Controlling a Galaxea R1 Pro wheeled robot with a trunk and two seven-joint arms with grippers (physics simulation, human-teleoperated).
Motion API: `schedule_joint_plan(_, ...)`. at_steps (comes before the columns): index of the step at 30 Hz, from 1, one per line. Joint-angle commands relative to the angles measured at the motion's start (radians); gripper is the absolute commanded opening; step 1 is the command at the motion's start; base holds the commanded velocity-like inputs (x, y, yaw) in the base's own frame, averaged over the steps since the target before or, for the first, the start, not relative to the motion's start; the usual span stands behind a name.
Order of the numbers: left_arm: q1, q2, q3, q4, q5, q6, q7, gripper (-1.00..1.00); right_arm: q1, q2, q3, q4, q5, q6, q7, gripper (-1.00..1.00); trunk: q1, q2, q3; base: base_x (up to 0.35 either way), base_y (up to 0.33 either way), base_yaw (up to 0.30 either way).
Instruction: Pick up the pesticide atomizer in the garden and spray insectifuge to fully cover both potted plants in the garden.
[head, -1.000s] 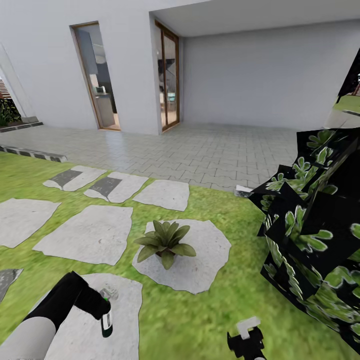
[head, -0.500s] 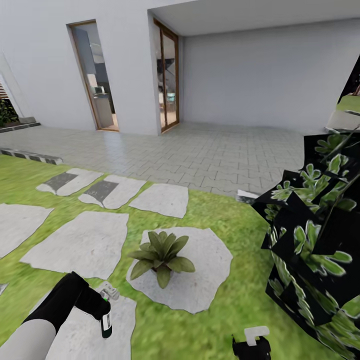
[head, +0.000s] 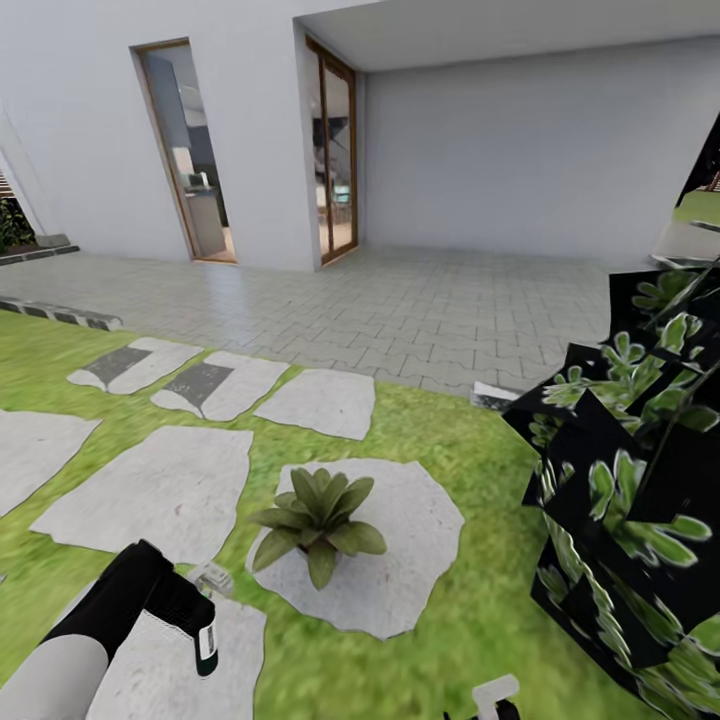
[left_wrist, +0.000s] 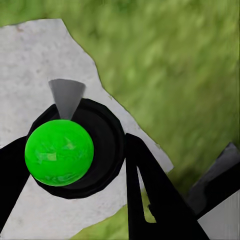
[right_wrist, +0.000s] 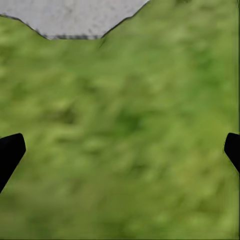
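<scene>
Our left fingers (left_wrist: 70, 165) pinch the pesticide atomizer (left_wrist: 60, 151), one black finger on each side of its dark body, the bright green cap facing the wrist camera. From the head view we see the same bottle (head: 205, 640) hanging upright from the left arm (head: 110, 615) over a grey stone slab (head: 170, 660) set in the lawn (head: 400, 640). Our right fingers (right_wrist: 120, 150) are spread wide with nothing between them, their dark tips at the two edges of the wrist view, grass beneath.

The potted plant (head: 318, 515), a low rosette of pointed green leaves, sits on the next slab (head: 400, 560), near the atomizer and ahead of it toward the paved terrace (head: 400, 300). It is apart from the bottle, not touching.

We judge the step in hand to be bringing the nozzle to bear on this plant. To do it well, we should carry the bottle closer, keep the grip firm so it does not twist, and aim the spray side at the rosette; which way the nozzle points now we cannot tell. A dark leafy shrub (head: 630, 500) crowds the right, so the right arm is best kept clear of it.
</scene>
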Motion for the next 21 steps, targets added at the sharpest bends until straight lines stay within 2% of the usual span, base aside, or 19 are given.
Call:
schedule_joint_plan(1, 0.000, -0.002, 0.004, -0.001, -0.005, 0.007, -0.008, -1.00, -0.001, -0.001, 0.005, 0.002, -0.001, -0.003, -0.003, 1.00, 0.000, 0.000, -0.001, 0.287, -0.016, 0.000)
schedule_joint_plan(7, -0.002, -0.010, 0.000, -0.001, -0.001, 0.011, -0.011, -1.00, -0.001, -0.001, 0.004, 0.005, -0.001, -0.003, -0.003, 1.00, 0.000, 0.000, -0.001, 0.263, -0.110, 0.000)
schedule_joint_plan(11, -0.004, -0.011, -0.006, 0.000, 0.002, 0.045, -0.016, -1.00, -0.001, -0.001, 0.006, 0.005, -0.001, -0.003, -0.003, 1.00, 0.000, 0.000, -0.001, 0.051, -0.026, 0.000)
schedule_joint_plan(13, -0.006, -0.011, -0.009, 0.001, -0.002, 0.064, -0.040, -1.00, -0.001, 0.000, 0.006, 0.005, -0.001, -0.003, -0.003, 1.00, 0.000, 0.000, -0.001, 0.008, -0.004, 0.000)
schedule_joint_plan(15, -0.008, -0.008, -0.031, -0.001, -0.014, 0.096, -0.121, -1.00, -0.001, 0.000, 0.006, 0.005, -0.001, -0.003, -0.003, 1.00, 0.000, 0.000, -0.001, 0.002, -0.001, 0.000)
schedule_joint_plan(17, -0.033, -0.005, -0.107, -0.002, -0.074, 0.108, -0.228, -1.00, -0.001, 0.000, 0.007, 0.006, 0.000, -0.003, -0.003, 1.00, 0.000, 0.000, -0.001, 0.000, 0.000, 0.000)
schedule_joint_plan(19, -0.058, -0.009, -0.139, -0.001, -0.120, 0.113, -0.307, -1.00, -0.001, 0.000, 0.007, 0.006, 0.000, -0.003, -0.003, 1.00, 0.000, 0.000, -0.001, 0.000, 0.000, -0.043)
schedule_joint_plan(21, -0.072, -0.009, -0.147, -0.001, -0.136, 0.118, -0.349, -1.00, -0.001, 0.000, 0.007, 0.006, 0.000, -0.003, -0.003, 1.00, 0.000, 0.000, -0.001, 0.000, 0.000, -0.156)
